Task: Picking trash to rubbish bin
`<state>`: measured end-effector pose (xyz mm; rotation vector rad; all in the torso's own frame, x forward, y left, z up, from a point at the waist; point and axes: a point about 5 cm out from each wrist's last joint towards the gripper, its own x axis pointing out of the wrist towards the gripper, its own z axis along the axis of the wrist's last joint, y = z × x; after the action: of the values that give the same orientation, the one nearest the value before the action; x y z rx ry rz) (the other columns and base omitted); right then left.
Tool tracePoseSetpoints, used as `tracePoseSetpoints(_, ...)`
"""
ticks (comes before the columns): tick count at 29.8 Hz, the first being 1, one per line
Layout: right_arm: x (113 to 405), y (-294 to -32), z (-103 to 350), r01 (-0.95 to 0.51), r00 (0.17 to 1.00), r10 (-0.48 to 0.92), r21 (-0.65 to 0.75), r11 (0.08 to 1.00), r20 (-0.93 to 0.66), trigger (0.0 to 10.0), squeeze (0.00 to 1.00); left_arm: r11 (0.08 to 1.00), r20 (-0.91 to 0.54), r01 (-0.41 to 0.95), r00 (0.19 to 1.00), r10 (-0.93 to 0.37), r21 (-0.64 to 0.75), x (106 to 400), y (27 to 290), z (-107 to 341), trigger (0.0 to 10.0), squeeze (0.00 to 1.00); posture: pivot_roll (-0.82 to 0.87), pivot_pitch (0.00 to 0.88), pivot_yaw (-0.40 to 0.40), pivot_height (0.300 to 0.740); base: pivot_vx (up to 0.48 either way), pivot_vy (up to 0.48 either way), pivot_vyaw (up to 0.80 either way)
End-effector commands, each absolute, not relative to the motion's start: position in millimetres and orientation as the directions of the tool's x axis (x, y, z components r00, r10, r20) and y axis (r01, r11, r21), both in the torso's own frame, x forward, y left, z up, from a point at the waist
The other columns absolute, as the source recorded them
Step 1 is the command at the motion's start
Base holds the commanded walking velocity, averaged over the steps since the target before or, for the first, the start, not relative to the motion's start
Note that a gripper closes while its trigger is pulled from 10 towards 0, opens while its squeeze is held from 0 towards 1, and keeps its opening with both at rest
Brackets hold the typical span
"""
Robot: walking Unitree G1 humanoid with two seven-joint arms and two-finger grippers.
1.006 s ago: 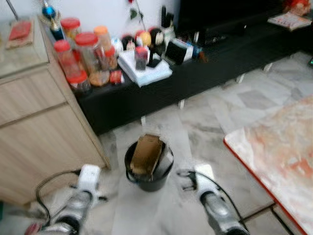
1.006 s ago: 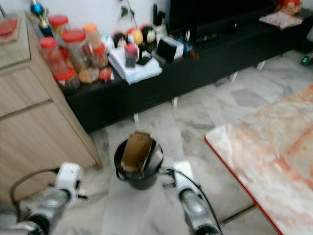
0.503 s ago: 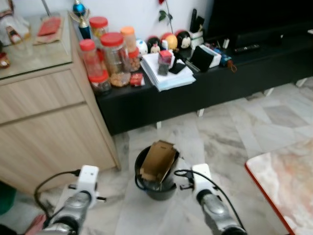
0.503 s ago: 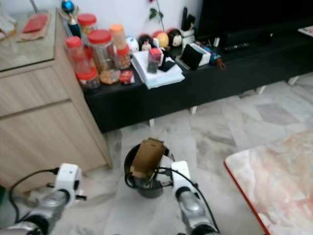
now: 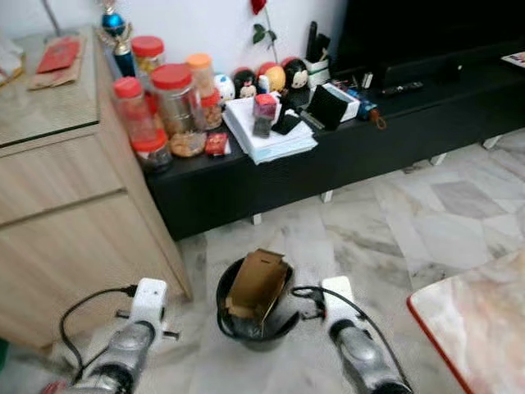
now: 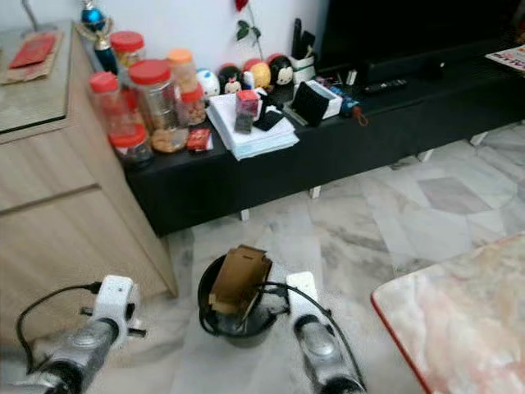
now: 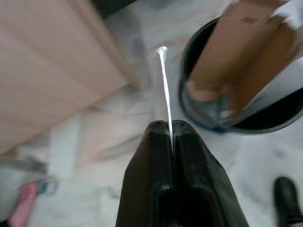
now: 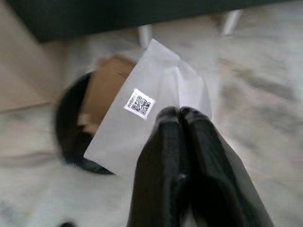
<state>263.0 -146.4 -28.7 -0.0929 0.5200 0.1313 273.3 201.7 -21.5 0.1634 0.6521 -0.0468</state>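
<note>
Both grippers hold thin trash beside the black rubbish bin (image 5: pixel 256 316) at lower centre of the head view.

The bin stands on the marble floor (image 5: pixel 394 222) with a brown cardboard box (image 5: pixel 257 283) standing tilted in it, its top above the rim. In the right wrist view the right gripper (image 8: pixel 180 112) has its fingers pressed together on a white packet (image 8: pixel 156 113) bearing a QR label, which hangs in front of the bin. In the left wrist view the left gripper (image 7: pixel 171 126) pinches a thin white sheet (image 7: pixel 164 85), seen edge-on, beside the bin and near the wooden cabinet (image 5: pixel 66 222). Red-lidded jars (image 5: pixel 168 107) and papers (image 5: pixel 267 135) crowd the black TV bench (image 5: pixel 344 152) in the upper half; a marble tabletop (image 5: pixel 484 328) fills the lower right corner.
</note>
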Motion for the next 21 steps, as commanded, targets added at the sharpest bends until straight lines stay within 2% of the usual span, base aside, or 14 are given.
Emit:
tracePoseSetpoints(1,264.3,-134.1,-27.4,-0.169,0.862,0.131,-0.034,0.985,-0.490,10.0,0.00,0.980,-0.620,0.096,0.784,0.035,0.176,270.8,213.5,-21.4,10.0,0.00,0.15,0.088,0.014,0.740,0.304,0.000,0.00)
tracePoseSetpoints(21,264.2,-131.1,-27.3,-0.176,0.861,0.140,-0.028,0.984,-0.489,10.0,0.00,0.979,-0.618,0.098,0.786,0.032,0.176,272.0,213.1,-20.6,10.0,0.00,0.14,0.087,0.016,0.740,0.304,0.000,0.00)
